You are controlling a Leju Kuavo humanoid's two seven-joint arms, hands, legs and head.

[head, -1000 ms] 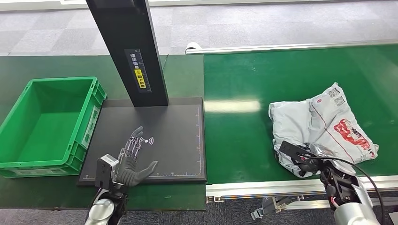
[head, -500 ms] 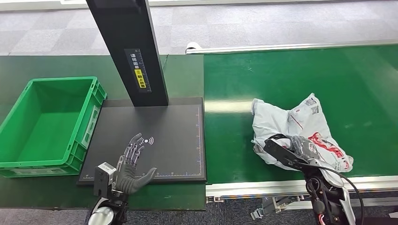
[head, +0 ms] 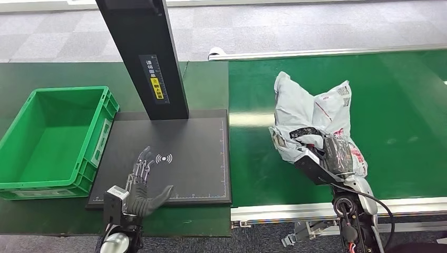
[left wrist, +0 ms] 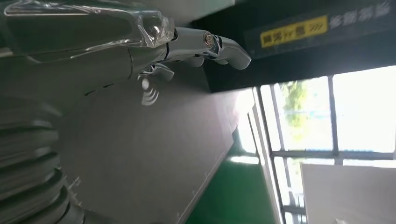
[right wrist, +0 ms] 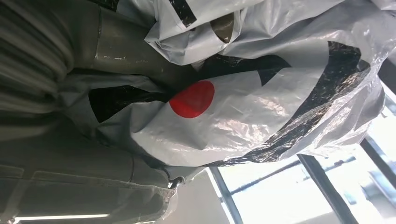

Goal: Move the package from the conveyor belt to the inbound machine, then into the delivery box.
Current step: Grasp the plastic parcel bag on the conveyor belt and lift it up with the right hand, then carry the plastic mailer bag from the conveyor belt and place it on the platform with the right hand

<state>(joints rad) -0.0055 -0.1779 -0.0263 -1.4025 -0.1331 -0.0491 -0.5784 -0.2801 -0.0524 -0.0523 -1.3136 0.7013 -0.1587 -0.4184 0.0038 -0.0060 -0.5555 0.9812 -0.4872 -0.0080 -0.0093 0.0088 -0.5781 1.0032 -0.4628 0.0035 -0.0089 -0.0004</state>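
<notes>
Gripping the crinkled grey plastic package [head: 311, 113], the right hand [head: 332, 153] holds it above the green conveyor belt [head: 400, 105]. The right wrist view reveals its glossy red dot. The left hand [head: 141, 187] hovers with fingers spread over the matte black scanner plate [head: 200, 153].

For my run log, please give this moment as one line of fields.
right hand: holds package above conveyor belt | left hand: open over scanner plate | green crate: empty

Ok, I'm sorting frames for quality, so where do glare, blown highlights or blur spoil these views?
Head view: sharp, with a bright glare band on the green conveyor belt beside the crumpled grey plastic mailer package. Left wrist view: windows blown out, and the near part of the left robot hand soft. Right wrist view: specular sheen on the package's plastic, an overexposed window behind, and the right robot hand blurry.
</notes>
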